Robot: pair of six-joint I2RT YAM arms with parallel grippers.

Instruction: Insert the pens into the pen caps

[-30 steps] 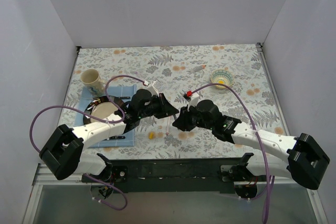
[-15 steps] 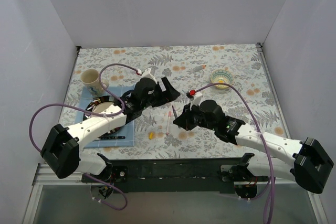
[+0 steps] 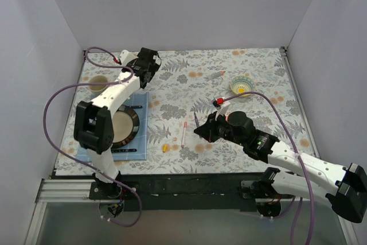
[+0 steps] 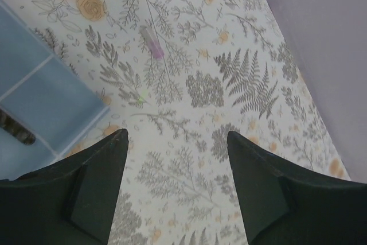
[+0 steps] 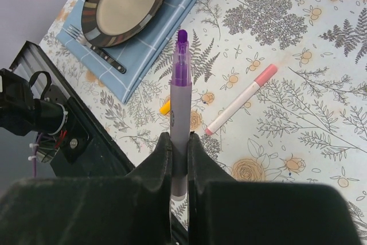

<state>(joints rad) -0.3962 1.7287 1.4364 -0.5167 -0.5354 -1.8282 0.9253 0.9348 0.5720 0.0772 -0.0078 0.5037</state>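
Observation:
My right gripper point(image 5: 180, 139) is shut on the purple pen point(image 5: 182, 93), which sticks out upright past the fingers, tip uncovered. From above, this gripper point(image 3: 199, 128) hovers over the table's middle front with the pen point(image 3: 196, 120). The white-pink pen point(image 5: 241, 100) lies on the cloth just beyond it point(image 3: 183, 133). A yellow pen cap point(image 5: 165, 107) lies next to it point(image 3: 165, 148). My left gripper point(image 3: 150, 66) is far off at the back left, open and empty point(image 4: 178, 136). A small pale purple cap point(image 4: 155, 46) lies on the cloth ahead of it.
A dark-rimmed plate point(image 3: 123, 127) and a fork point(image 5: 94, 50) rest on a blue mat point(image 3: 140, 147) at front left. A cup point(image 3: 98, 82) stands at the left edge, a small bowl point(image 3: 243, 86) at back right. The wall point(image 4: 321, 38) is close to the left gripper.
The left arm has swung from the table's middle to the back left and its jaws have opened. The right gripper has closed on the purple pen and has risen slightly.

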